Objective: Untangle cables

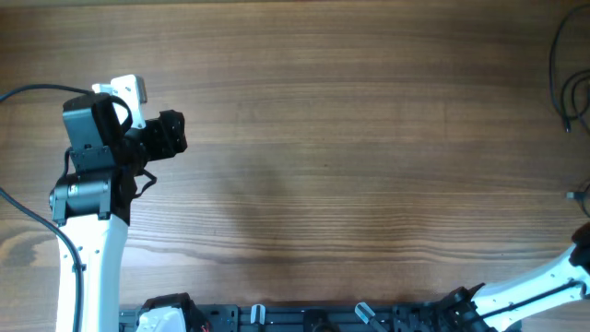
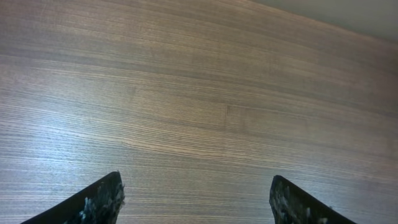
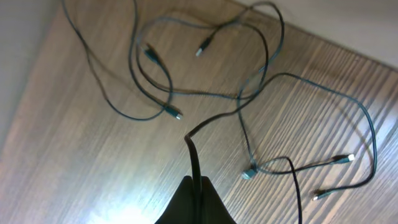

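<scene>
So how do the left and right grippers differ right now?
The left gripper has its jaws wide apart; the right gripper is shut. The left gripper holds nothing, with only bare table in front of it; the right gripper pinches a thin black cable. No wires show in the left gripper's view; the right gripper hangs over the loose cables. Both have dark fingers and face the wooden table.

cables [image 1: 552,65]: cut by overhead's right edge | right arm [image 1: 535,286]: mostly out of frame | plugs [image 3: 203,48]: blurred

wooden table [image 1: 323,138], loose black cables [image 3: 250,173] near corner
</scene>
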You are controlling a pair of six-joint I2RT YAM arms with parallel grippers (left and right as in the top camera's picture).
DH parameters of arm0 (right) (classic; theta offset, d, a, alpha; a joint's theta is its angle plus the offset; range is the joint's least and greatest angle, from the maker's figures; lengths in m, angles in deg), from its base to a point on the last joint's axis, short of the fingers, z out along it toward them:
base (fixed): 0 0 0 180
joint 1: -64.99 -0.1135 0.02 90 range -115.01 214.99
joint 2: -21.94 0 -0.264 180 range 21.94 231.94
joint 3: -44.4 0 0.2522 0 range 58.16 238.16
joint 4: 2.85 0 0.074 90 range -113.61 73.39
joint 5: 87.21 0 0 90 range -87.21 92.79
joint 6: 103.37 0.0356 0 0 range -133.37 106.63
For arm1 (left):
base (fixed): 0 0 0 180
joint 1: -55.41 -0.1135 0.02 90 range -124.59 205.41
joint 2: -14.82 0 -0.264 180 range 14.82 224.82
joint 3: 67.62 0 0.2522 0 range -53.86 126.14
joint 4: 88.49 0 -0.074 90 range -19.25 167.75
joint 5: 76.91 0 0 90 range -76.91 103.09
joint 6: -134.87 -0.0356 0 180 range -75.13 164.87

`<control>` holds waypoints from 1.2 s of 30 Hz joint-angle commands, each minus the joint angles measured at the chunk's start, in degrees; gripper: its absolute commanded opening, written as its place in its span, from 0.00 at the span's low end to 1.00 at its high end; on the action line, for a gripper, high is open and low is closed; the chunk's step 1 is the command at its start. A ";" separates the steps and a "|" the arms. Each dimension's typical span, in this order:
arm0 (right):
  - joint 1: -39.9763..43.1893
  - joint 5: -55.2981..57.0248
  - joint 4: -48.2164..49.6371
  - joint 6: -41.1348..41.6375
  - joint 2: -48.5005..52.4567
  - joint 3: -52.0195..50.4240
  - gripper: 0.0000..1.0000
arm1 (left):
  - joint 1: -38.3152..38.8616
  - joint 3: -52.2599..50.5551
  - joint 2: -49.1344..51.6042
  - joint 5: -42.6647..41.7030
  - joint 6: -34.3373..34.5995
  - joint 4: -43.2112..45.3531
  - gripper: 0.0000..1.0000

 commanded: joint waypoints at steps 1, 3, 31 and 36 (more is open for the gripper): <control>0.61 9.62 -0.15 6.62 2.21 -0.90 0.04 | -0.09 1.03 -0.79 0.11 0.79 -0.26 0.77; 1.03 12.33 -0.76 8.33 2.47 -0.92 0.05 | -0.09 1.03 -0.79 0.09 0.79 -0.15 0.78; 1.31 18.99 -2.89 13.42 2.51 -0.94 0.60 | -0.09 1.03 -0.79 0.07 0.76 0.48 0.78; 1.31 18.99 -3.13 13.44 2.51 -0.94 0.76 | -0.09 1.03 -0.79 0.07 0.76 0.48 0.78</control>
